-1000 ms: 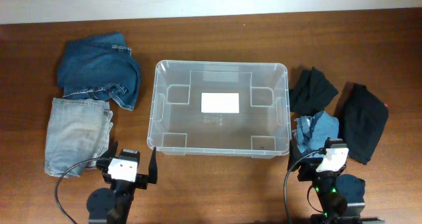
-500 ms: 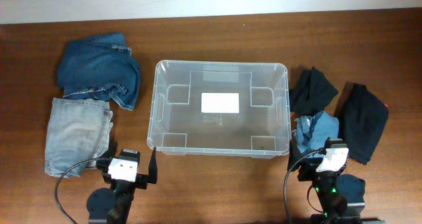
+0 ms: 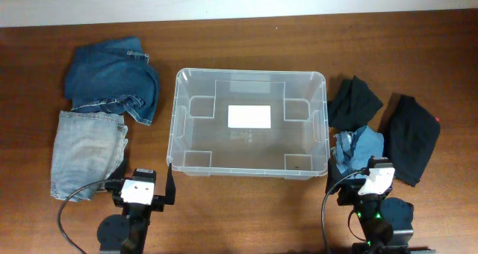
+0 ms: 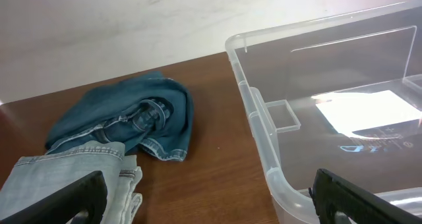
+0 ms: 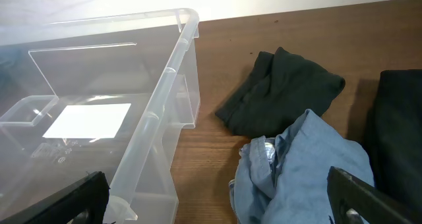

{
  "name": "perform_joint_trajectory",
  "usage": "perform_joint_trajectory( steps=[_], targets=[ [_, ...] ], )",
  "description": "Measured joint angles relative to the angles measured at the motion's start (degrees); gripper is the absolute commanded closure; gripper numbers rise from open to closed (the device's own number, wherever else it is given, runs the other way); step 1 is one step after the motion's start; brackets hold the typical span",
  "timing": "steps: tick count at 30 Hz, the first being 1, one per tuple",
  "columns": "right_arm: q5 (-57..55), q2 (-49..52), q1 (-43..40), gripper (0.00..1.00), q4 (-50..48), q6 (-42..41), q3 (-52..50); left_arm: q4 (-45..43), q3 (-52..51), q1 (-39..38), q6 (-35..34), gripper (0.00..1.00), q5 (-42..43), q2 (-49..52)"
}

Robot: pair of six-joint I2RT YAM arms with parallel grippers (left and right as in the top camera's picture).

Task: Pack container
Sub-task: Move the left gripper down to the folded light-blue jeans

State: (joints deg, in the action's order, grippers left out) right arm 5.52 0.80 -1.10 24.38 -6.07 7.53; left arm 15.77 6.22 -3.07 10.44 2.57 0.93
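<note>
Brown wooden worktop [image 3: 239,30], pale wall along its far edge.

Container [image 3: 250,72]: clear bin, upright, open top, sitting mid-worktop, long sides running parallel to the near and far edges. Moulded steps show in the inner corners.

Left of the bin, towards the far-left corner: dark blue jeans [image 3: 112,82], bunched. Just nearer, by the left edge: pale washed jeans [image 3: 86,153], folded flat, their far end tucked against the dark pair.

Right of the bin, by the right edge: a large black garment [image 3: 409,138], lying flat. Between it and the bin's right wall, a smaller black garment [image 3: 355,101], crumpled. Just nearer than that, a light blue cloth [image 3: 357,148], heaped, close beside the bin's near-right corner.

Left gripper [image 4: 211,204]: at the near edge, off the bin's near-left corner, claw released, fingers spread wide, gripping nothing.

Right gripper [image 5: 217,201]: at the near edge, off the bin's near-right corner, claw likewise released and spread, gripping nothing, blue cloth just ahead of it.

White label [image 3: 249,116]: rectangular, at the centre of the bin's base.
</note>
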Motion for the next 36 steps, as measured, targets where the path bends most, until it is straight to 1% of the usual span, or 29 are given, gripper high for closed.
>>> perform_joint_trajectory(
  steps=[3,6,9,12,20,22,23,26,28,30,33,36],
  targets=[
    [0.0,0.0,0.0,0.02,0.0,0.0,0.0,-0.2,0.0,0.0,-1.3,0.01,0.5,0.0],
    [0.0,0.0,0.0,0.02,0.0,0.0,0.0,1.9,0.9,0.0,-5.3,0.01,0.1,0.7],
    [0.0,0.0,0.0,0.02,0.0,0.0,0.0,5.7,6.0,0.0,-8.6,0.01,-1.0,5.9],
    [0.0,0.0,0.0,0.02,0.0,0.0,0.0,10.3,16.6,0.0,-10.4,0.01,-1.6,15.6],
    [0.0,0.0,0.0,0.02,0.0,0.1,0.0,24.9,55.5,0.0,-11.5,0.01,-2.9,48.5],
    [0.0,0.0,0.0,0.02,0.0,0.0,0.0,26.5,60.6,0.4,-11.6,0.01,-4.9,52.9],
    [0.0,0.0,0.0,0.02,0.0,0.0,0.0,29.1,63.3,1.1,-11.9,0.01,-5.8,54.9],
    [0.0,0.0,0.0,0.02,0.0,0.0,0.0,34.1,71.1,6.8,-13.4,0.01,-7.6,61.4],
    [0.0,0.0,0.0,0.02,0.0,0.0,0.0,37.4,75.2,13.2,-14.1,0.01,-6.9,65.6],
    [0.0,0.0,0.0,0.02,0.0,0.0,0.0,39.8,77.6,20.4,-14.6,0.01,-4.5,69.6],
    [0.0,0.0,0.0,0.02,0.0,0.0,0.0,42.1,78.4,30.5,-14.6,0.01,-0.1,74.6],
    [0.0,0.0,0.0,0.02,0.0,0.0,0.0,44.4,78.4,39.6,-13.0,0.01,4.9,80.7]
  ],
)
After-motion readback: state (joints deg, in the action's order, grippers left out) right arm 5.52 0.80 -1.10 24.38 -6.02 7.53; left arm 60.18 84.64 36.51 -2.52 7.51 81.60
